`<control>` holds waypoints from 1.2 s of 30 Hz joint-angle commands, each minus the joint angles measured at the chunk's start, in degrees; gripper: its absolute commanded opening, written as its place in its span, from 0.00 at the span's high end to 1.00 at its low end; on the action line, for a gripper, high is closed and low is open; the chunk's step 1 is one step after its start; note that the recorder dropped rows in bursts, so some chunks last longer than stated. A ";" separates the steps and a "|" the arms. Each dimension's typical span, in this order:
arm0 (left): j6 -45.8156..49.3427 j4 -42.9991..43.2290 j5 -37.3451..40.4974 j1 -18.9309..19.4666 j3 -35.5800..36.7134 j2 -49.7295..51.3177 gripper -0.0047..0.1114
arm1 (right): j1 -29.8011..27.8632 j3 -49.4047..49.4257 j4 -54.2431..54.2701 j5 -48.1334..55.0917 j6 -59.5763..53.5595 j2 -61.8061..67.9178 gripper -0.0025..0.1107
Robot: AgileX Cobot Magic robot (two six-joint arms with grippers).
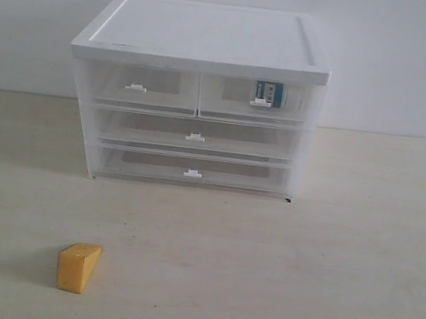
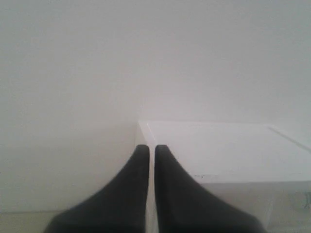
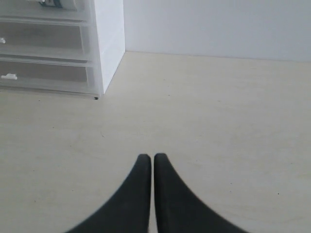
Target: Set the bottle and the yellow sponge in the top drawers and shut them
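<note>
Yellow sponge (image 1: 79, 267) lay near-left on table (image 1: 314, 285), well apart from cabinet (image 1: 207, 32); left arm's side, likely its pick. Left gripper (image 2: 151, 147) and right gripper (image 3: 152, 156) pressed together, empty.

There was one white cabinet (image 1: 206, 36) on one table (image 1: 325, 263). It had four clear drawers in all: two small top drawers (image 1: 139, 95) side by side, and two wide drawers (image 1: 240, 135) stacked beneath them. Each drawer carried one white handle (image 1: 135, 86), which made four. One bottle (image 1: 269, 93) showed, and one yellow sponge (image 1: 78, 267). There were two grippers, the left gripper (image 2: 151, 148) and the right gripper (image 3: 152, 158), each with two dark fingers (image 2: 121, 204), four fingers altogether.
</note>
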 commanded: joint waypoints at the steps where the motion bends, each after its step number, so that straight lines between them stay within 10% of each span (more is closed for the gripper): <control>1: -1.34 0.05 -4.51 -1.28 0.20 6.64 0.92 | 0.08 0.27 0.09 -0.39 0.08 -0.32 0.98; 15: 20.45 -24.78 -14.45 -17.49 0.20 24.49 0.92 | 0.08 0.27 0.09 -0.39 0.08 -0.32 0.98; 28: 17.07 -22.56 -28.08 -24.18 -2.92 43.87 0.92 | 0.08 0.27 0.09 -0.39 0.08 -0.32 0.98; 36: 10.85 -19.48 -28.31 -24.18 -8.48 52.22 0.36 | 0.08 0.27 0.09 -0.39 0.08 -0.32 0.98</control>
